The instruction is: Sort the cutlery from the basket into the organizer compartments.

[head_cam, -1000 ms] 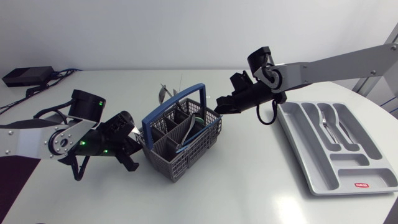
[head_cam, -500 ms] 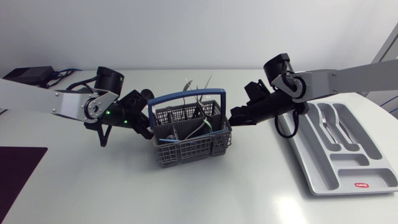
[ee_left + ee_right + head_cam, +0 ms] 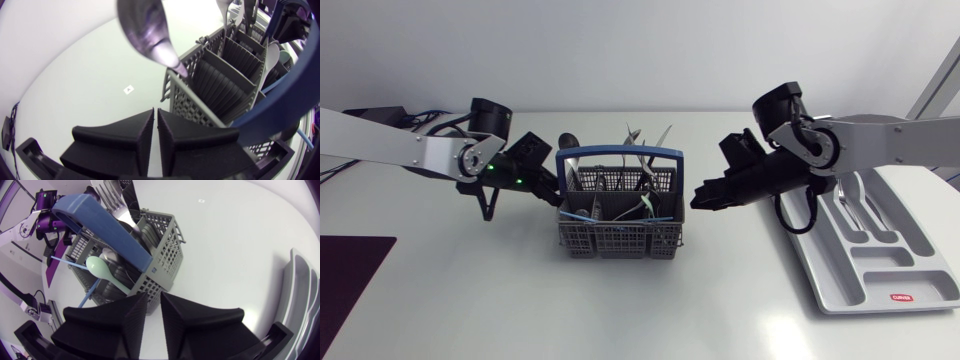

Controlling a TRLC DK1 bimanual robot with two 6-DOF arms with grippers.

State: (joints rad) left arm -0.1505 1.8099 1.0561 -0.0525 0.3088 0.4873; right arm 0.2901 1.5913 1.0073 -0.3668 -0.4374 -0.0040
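I am flanking the basket [image 3: 620, 235] from both sides. My left pincer [image 3: 553, 193] is sitting right up against its left wall. My right pincer [image 3: 700, 200] is hovering just beside its right wall, and I cannot tell whether it is touching. Both pincers are closed, the fingers pinched to a thin slit with nothing in them. That makes me think I am squaring or steadying the basket, not picking from it.

The basket is standing upright in the middle of the table [image 3: 470, 300], its blue handle [image 3: 620, 153] arching over the compartments. Forks and spoons are sticking up at its far side. A large spoon [image 3: 145, 30] is leaning out over the left wall above my left pincer, and a pale green spoon [image 3: 102, 270] is lying slanted under the handle.

The organizer [image 3: 905, 282] is waiting well apart on the right, within my right arm's reach. A fork [image 3: 848, 203] is already lying in one of its long compartments, another piece of cutlery is lying in the one next to it, and the other compartments are showing bare.

The table is plain white and smooth, so the basket is likely sliding easily under a push. A small mark [image 3: 129, 89] is showing on the table near the basket.
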